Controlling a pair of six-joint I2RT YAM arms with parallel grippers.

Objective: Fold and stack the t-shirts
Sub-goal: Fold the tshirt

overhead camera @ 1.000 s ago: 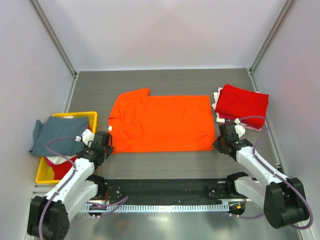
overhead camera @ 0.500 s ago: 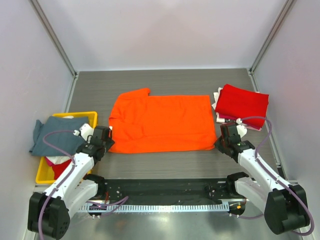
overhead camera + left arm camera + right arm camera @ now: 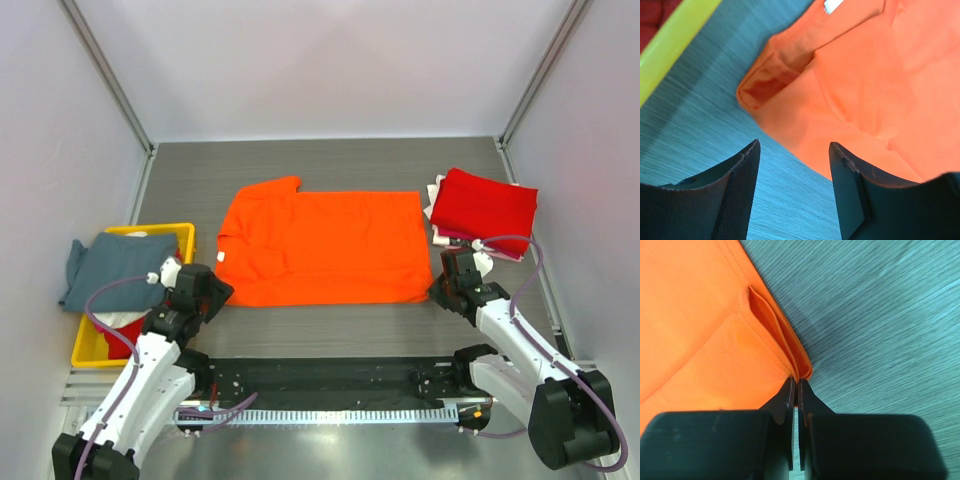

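Right pincer clamps the near-right corner of the orange t-shirt, left pincer hangs apart over its near-left sleeve, readying a fold.

L arm: I've got it reaching fwd from its base at bottom-left, forearm angled up and to the right, wrist low near the surface. L gripper points right and a bit back, tipped down. On the wrist cam its fingers are spread wide apart.

R arm: runs from its base at bottom-right up and to the left, elbow bent, wrist low too. R gripper aims left. Its fingers are pressed together, w/ just a hairline slit between them.
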